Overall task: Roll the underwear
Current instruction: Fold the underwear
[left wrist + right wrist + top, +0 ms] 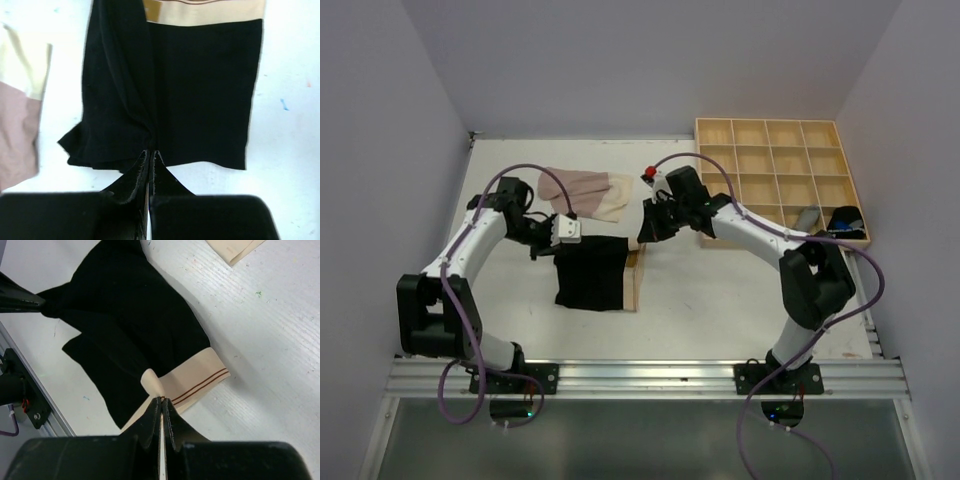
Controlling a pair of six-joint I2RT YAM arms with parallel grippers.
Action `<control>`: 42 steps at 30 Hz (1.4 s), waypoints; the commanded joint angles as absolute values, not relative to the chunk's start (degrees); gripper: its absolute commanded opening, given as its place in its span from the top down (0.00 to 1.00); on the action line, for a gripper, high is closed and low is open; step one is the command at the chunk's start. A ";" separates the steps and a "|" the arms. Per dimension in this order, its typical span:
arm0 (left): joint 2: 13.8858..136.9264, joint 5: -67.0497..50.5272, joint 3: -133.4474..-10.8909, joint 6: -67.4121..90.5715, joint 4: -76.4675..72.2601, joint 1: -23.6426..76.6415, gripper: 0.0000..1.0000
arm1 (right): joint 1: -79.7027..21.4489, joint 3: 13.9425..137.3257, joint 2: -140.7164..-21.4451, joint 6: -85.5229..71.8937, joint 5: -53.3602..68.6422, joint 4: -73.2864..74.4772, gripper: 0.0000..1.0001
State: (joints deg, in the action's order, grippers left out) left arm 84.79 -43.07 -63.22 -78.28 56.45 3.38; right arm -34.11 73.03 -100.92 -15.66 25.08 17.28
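Note:
A black underwear [590, 275] with a beige striped waistband [632, 272] is partly lifted off the white table between the arms. My left gripper [558, 232] is shut on its far-left hem; in the left wrist view the gripper [150, 153] pinches bunched black cloth [200, 90]. My right gripper [642, 236] is shut on the far end of the waistband; in the right wrist view the gripper [162, 400] clamps a raised fold of the beige band [200, 377] beside the black cloth [125, 315]. Another underwear, pale beige-pink [585, 193], lies just beyond.
A light wooden tray [780, 130] of square compartments stands at the back right, with a grey roll [807, 217] and a dark roll [842, 218] in its near-right cells. The metal rail [650, 375] runs along the near edge. Walls close in on both sides.

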 commanded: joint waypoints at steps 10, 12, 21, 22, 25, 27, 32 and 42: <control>78.66 -43.95 -54.76 -87.89 66.35 2.90 1.00 | -37.88 66.19 -93.96 -11.69 27.07 18.19 1.00; 78.84 -43.77 -54.06 -89.38 67.58 2.90 1.00 | -39.11 64.96 -94.13 -11.25 27.51 18.28 1.00; 81.12 -40.26 -47.55 -92.11 68.56 2.99 0.92 | -44.21 63.10 -97.03 -8.44 27.51 19.51 1.00; 81.99 -39.91 -46.77 -92.11 68.12 2.99 0.86 | -44.64 63.28 -97.55 -8.09 27.07 20.12 1.00; 82.44 -39.38 -46.32 -93.16 68.81 2.99 0.52 | -44.74 64.25 -98.61 -8.17 25.58 21.71 0.76; 82.00 -40.25 -47.37 -93.34 70.21 2.99 0.41 | -44.82 64.07 -97.04 -9.31 24.27 21.45 0.65; 82.87 -47.08 -58.60 -88.43 72.25 2.73 0.41 | -44.74 63.02 -91.85 -13.44 20.22 20.57 0.60; 93.68 -43.34 -62.94 -55.04 41.95 3.08 0.58 | -49.48 55.90 -92.98 -31.72 18.90 12.40 0.93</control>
